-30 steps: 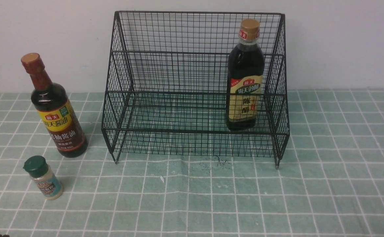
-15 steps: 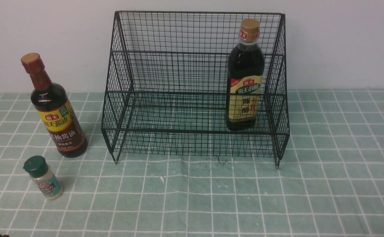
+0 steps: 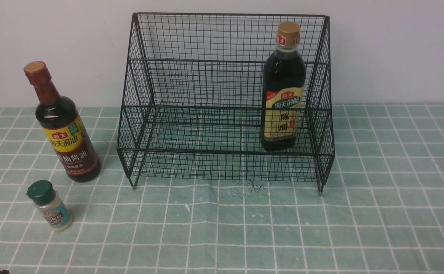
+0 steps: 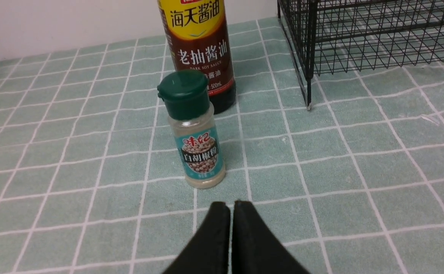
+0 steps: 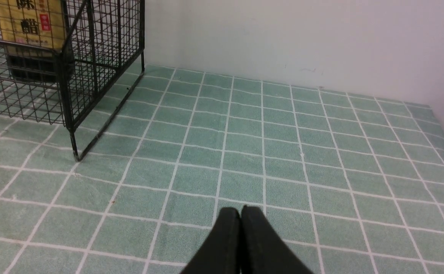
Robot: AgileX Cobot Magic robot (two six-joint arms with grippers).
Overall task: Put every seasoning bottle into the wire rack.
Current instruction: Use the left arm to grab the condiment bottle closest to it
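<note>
The black wire rack (image 3: 225,61) stands at the back middle. The wider dark bottle with tan cap and cream label (image 3: 283,87) stands upright in its lower tier, at the right end; its label shows in the right wrist view (image 5: 27,23). The tall dark bottle with red-brown neck (image 3: 64,129) stands on the cloth left of the rack. The tiny green-capped shaker (image 3: 50,205) stands in front of it. My left gripper (image 4: 231,203) is shut and empty, just short of the shaker (image 4: 195,129). My right gripper (image 5: 241,208) is shut and empty, over bare cloth right of the rack (image 5: 69,76).
A green checked cloth (image 3: 245,228) covers the table up to a white wall (image 3: 397,49). A small white scrap (image 3: 187,207) and dark specks (image 3: 254,187) lie in front of the rack. The rack's corner foot (image 4: 309,102) stands right of the tall bottle (image 4: 199,53).
</note>
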